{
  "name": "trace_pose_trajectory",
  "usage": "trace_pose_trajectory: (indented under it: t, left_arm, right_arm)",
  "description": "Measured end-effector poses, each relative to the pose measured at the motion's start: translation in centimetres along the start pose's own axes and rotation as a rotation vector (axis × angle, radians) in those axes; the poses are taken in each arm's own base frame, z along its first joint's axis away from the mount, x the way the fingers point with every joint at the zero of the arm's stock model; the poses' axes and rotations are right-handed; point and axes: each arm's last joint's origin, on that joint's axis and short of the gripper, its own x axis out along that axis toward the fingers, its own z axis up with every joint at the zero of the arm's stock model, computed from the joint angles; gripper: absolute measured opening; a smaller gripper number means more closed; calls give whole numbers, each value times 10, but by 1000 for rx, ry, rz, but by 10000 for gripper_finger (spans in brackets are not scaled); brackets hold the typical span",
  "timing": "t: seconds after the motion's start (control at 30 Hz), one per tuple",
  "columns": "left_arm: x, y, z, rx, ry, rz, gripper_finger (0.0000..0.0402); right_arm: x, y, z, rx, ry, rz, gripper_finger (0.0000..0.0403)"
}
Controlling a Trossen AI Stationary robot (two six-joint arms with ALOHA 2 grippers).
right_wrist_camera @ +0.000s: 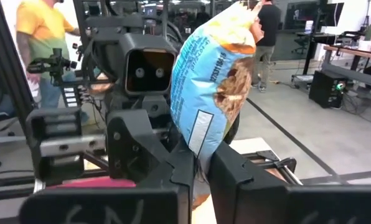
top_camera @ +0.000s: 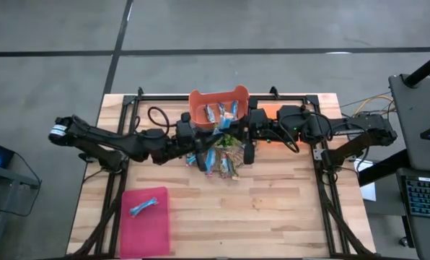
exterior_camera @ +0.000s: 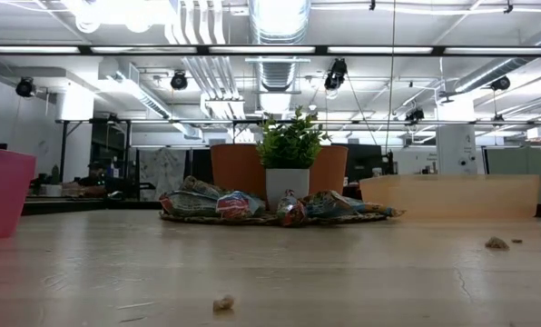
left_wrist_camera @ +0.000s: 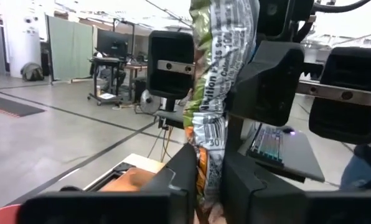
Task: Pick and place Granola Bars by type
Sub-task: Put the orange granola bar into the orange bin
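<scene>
You are pinching a light, crinkly blue bar by its lower end, standing up between your right claw fingers, while your left claw is gripping a slippery brownish bar likewise.

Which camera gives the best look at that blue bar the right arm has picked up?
The right wrist view: the blue bar fills the picture, standing pinched in the right end effector. From the high view the dark arms mostly hide it. The low view shows only the pile on the table, and the left wrist view shows a different, silver-green bar.
</scene>
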Motion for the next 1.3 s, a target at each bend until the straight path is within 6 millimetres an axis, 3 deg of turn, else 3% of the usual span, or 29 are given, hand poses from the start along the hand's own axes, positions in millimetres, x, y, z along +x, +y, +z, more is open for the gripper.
trace_pose_trajectory:
  t: [0.27, 0.47, 0.97, 1.3]
  left_arm:
    - [-20, 13, 13, -9, 68, 75, 149]
    - [-40, 29, 18, 29, 145, 222, 208]
    - [-76, 49, 36, 4, 154, 228, 216]
    - [-82, 51, 31, -50, 237, 153, 216]
  right_arm:
    - [-16, -3, 3, -5, 53, -21, 17]
    - [-54, -17, 13, 43, 92, -195, 17]
    - [-150, -66, -3, 255, 293, -797, 9]
    - [-176, -97, -28, 484, 523, -1112, 9]
